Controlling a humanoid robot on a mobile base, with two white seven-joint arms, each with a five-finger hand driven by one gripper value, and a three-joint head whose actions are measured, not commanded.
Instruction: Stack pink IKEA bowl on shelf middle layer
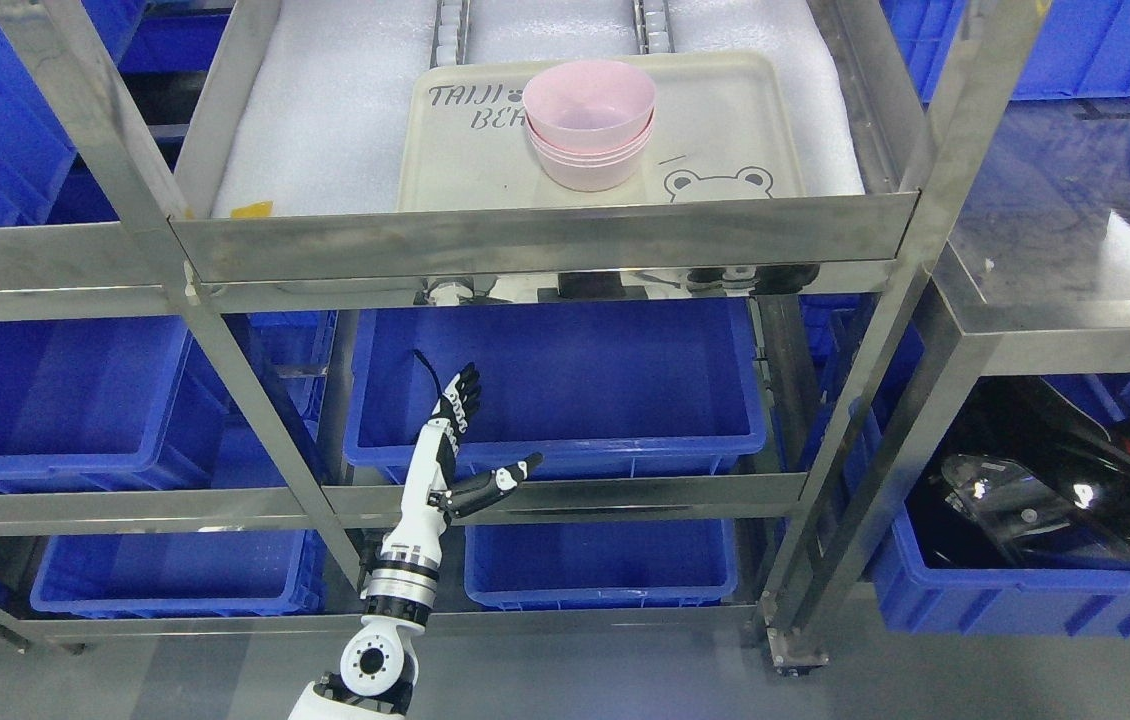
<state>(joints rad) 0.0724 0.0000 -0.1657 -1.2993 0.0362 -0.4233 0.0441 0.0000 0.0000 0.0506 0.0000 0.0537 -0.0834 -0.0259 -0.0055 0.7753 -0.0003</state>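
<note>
A stack of pink bowls (590, 122) stands upright on a cream tray (725, 120) with a bear print, on the steel shelf's layer (545, 240) lined with white foam. My left hand (485, 440) is below that layer, in front of a blue bin, with fingers pointing forward, thumb pointing right, holding nothing. It is well below and left of the bowls. The right arm is out of view.
Blue plastic bins (565, 390) fill the lower shelf layers and both sides. Steel uprights (225, 370) and crossbars (565, 495) frame the shelf. A bin at the right holds a dark shiny object (1055, 490). Grey floor lies below.
</note>
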